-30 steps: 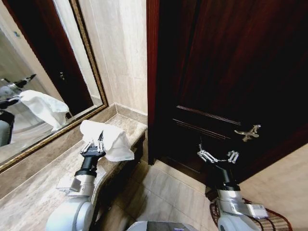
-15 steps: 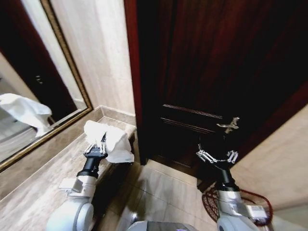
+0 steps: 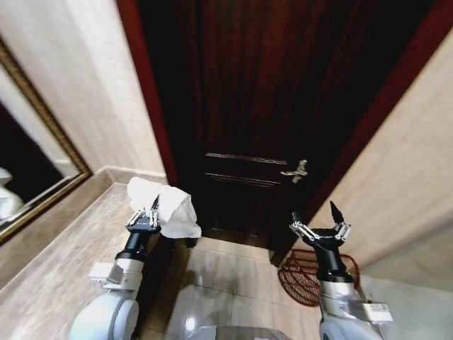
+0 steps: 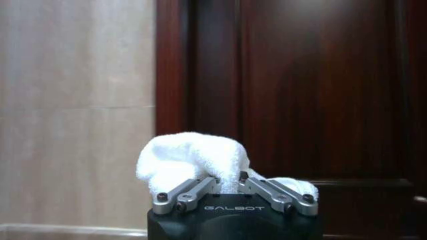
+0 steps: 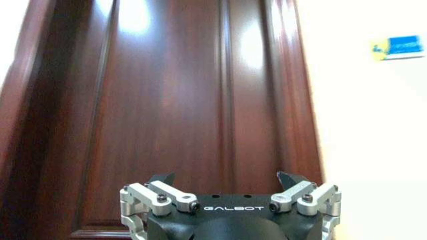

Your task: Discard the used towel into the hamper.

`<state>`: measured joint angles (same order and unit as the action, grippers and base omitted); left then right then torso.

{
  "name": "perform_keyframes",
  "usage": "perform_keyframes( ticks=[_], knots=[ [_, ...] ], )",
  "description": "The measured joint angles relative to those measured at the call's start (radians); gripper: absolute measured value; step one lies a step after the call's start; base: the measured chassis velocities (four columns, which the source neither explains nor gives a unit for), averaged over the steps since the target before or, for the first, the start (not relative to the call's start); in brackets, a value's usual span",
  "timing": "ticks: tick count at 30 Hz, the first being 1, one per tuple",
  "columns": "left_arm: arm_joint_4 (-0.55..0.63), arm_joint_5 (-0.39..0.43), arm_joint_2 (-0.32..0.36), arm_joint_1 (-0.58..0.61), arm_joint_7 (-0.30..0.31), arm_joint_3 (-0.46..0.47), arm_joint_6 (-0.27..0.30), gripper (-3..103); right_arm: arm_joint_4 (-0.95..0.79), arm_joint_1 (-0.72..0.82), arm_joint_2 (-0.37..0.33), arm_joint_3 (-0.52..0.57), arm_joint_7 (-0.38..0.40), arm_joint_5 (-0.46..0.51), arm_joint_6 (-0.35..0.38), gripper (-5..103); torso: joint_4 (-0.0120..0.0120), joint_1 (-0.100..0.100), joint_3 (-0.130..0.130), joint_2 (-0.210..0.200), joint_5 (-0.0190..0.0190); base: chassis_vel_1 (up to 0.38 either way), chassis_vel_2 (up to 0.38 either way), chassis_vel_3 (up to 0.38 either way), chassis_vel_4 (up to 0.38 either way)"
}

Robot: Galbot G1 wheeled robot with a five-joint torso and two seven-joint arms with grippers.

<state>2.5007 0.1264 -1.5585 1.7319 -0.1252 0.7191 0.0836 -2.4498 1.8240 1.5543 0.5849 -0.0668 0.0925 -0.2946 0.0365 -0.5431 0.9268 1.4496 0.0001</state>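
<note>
Towel (image 3: pixel 166 210) bunched in left gripper (image 3: pixel 144 216), jaws clenched on it, held up over countertop edge (image 3: pixel 64 255). Right gripper (image 3: pixel 320 230) spread wide, empty. Hamper (image 3: pixel 304 278) on floor at right, behind right arm w/ door (image 3: pixel 269 106) beyond. Risk: loose cloth may drape over rim or miss.

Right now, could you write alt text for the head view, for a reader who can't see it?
The left end effector holds a white towel up before a dark wooden door. The right end effector is open and empty, with a red-brown wire hamper on the tiled floor beside it.
</note>
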Motion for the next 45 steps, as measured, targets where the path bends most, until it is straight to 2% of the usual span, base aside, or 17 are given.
perform_keyframes(
  ticks=[27,45],
  knots=[
    [-0.001,0.005,0.003,-0.002,-0.01,-0.02,-0.002,7,-0.008,0.003,0.001,-0.006,0.003,0.01,-0.011,100,-0.0001,0.0,0.0,0.0,-0.0001,-0.125,-0.123,-0.122,-0.127],
    [-0.001,0.036,0.008,-0.015,-0.027,-0.031,0.012,7,-0.018,0.005,0.008,-0.008,0.002,0.001,-0.011,100,-0.0001,0.0,0.0,0.0,-0.0001,-0.125,-0.124,-0.121,-0.127]
  ],
)
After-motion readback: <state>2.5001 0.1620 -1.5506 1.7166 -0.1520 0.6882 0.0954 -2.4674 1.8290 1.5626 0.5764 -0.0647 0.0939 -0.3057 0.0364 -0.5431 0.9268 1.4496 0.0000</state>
